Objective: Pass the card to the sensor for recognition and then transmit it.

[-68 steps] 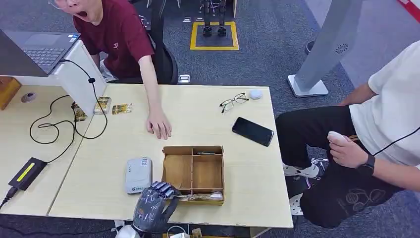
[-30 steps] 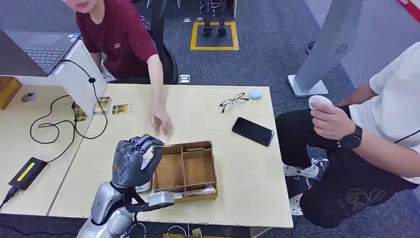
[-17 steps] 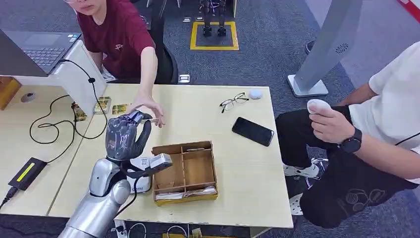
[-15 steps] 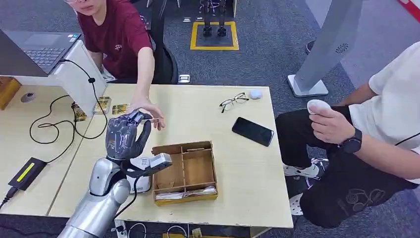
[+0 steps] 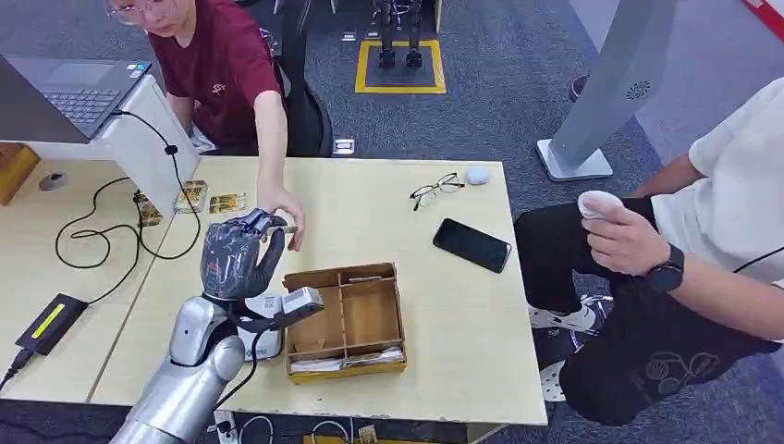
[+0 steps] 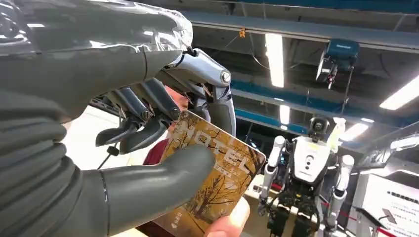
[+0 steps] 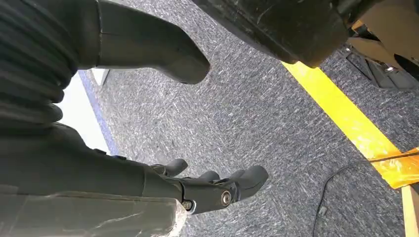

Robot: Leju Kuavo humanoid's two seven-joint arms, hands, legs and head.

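Pale wooden table [image 5: 444,305] is carrying a divided wooden tray [image 5: 344,320], which serves as the landmark for everything else. Just beside the tray, toward the laptop side, a grey card reader [image 5: 263,326] is lying flat, partly hidden under the robot's forearm. Beyond the tray's far corner on that side, the left hand [image 5: 236,259] is hanging raised above the table, its thumb [image 6: 163,180] and dark fingers [image 6: 143,111] pinching a golden-brown hotel card [image 6: 217,175]. A person in a dark red shirt [image 5: 222,65], sitting across the table from the tray, is reaching in with one hand [image 5: 284,208] and touching the card's outer edge; a fingertip is showing against it in the left wrist view. Farther from the tray, toward the other seated person [image 5: 730,222], a black phone [image 5: 471,244] and a pair of glasses [image 5: 436,190] are lying on the tabletop. The right hand [image 7: 197,190] is hanging over grey carpet, fingers loosely apart and holding nothing.
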